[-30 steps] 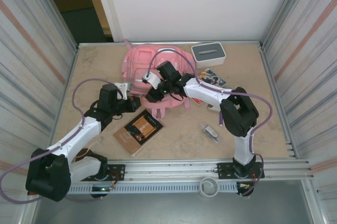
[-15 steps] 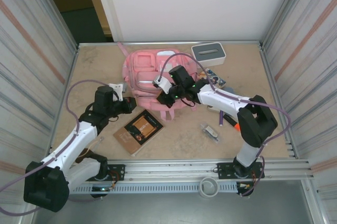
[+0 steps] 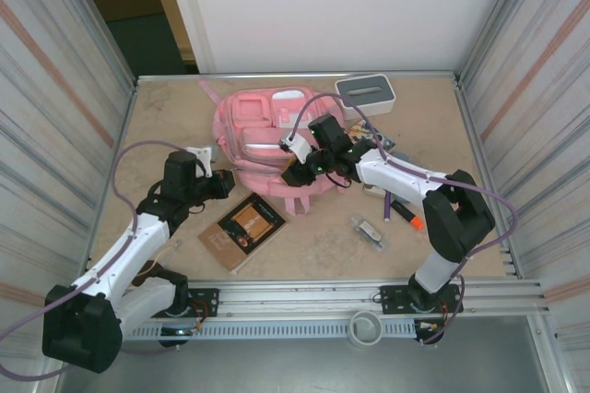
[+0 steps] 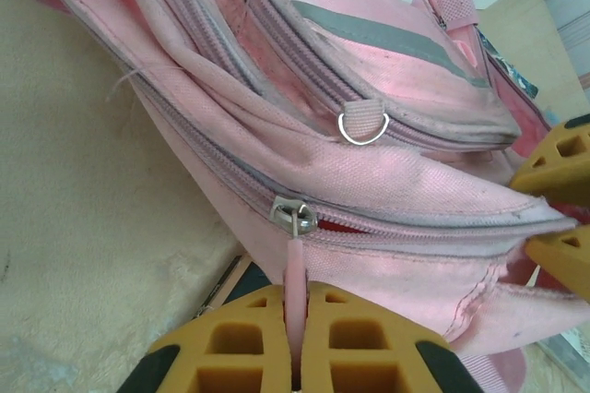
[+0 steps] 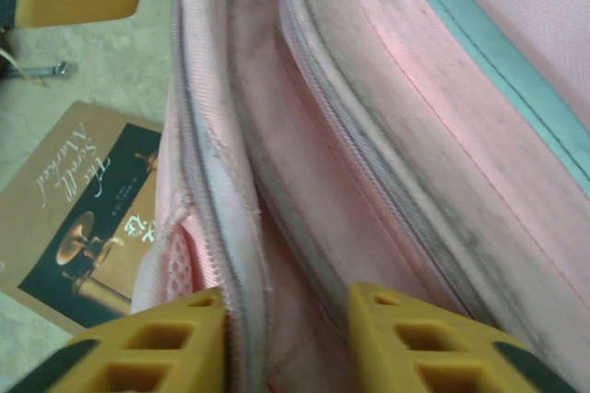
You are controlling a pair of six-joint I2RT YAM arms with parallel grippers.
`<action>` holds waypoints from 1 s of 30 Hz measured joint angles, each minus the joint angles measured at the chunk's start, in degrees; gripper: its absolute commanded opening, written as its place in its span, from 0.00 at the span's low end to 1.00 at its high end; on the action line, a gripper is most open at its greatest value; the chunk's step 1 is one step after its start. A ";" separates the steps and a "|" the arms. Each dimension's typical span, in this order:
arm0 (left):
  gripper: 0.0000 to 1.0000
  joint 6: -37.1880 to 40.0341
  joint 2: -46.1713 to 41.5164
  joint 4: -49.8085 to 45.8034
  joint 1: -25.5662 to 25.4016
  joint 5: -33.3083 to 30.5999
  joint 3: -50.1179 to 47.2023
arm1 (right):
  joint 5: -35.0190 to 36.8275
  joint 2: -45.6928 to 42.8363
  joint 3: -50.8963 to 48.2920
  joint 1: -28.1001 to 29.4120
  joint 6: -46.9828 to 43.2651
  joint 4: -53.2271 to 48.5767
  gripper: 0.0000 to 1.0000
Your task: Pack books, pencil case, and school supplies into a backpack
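Left hand [image 3: 221,184], overhead, meets the backpack [image 3: 263,130] at the worktop's far middle; its wrist view shows it clamped on the zip pull [image 4: 294,259]; the right hand [image 5: 288,315], in its own view, stands parted astride the opening lip, unpinched, so pulling may drag the backpack.

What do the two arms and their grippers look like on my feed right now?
Left arm and right arm share one build: white link shells with chunky black joint housings. A purple-grey cable loops loosely along each. The left gripper and right gripper carry mustard-yellow fingers moulded with square hollows, on black mounts.
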 measured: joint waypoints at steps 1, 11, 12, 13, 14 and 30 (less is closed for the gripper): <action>0.00 0.00 -0.07 0.00 0.00 0.04 0.00 | 0.50 0.04 0.28 0.35 -0.04 -0.09 0.49; 0.00 0.00 -1.57 -0.02 -0.63 1.60 0.00 | 1.88 7.89 12.83 6.97 -0.68 -0.20 0.57; 0.00 0.02 -1.62 -0.04 -0.63 1.60 0.00 | 2.03 9.01 13.70 7.45 -0.96 -0.33 0.51; 0.00 0.02 -1.62 -0.09 -0.63 1.49 0.00 | 2.23 9.86 14.25 7.80 -1.20 -0.44 0.43; 0.00 0.02 -1.62 -0.37 -0.63 1.27 0.00 | 2.51 10.58 14.51 8.04 -1.42 -0.39 0.32; 0.00 -0.46 -1.92 3.04 8.72 0.79 -0.92 | -1.07 6.12 9.53 6.05 -0.70 4.13 0.00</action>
